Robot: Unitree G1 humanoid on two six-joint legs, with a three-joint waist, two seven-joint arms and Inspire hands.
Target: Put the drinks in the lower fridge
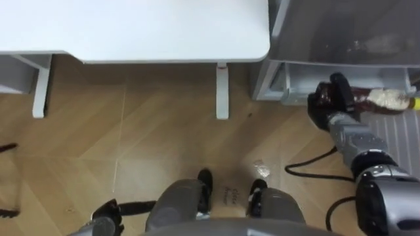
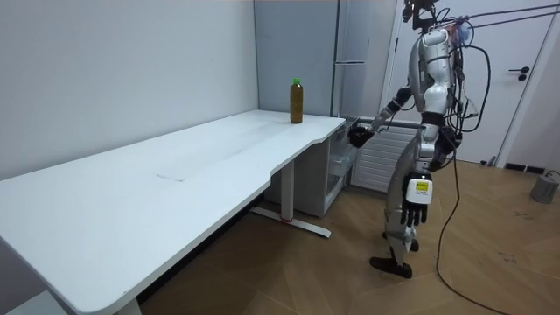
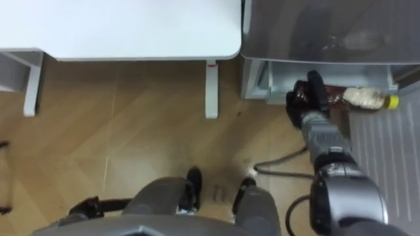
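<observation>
Drink bottle | right hand gripping it (held sideways) | at open lower fridge | second bottle on table

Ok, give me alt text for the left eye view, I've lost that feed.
The robot's right hand grips a brown drink bottle lying sideways, yellow cap to the right, at the open bottom of a grey fridge. A white table spans the top left over a wooden floor; the left hand hangs at lower left.
</observation>
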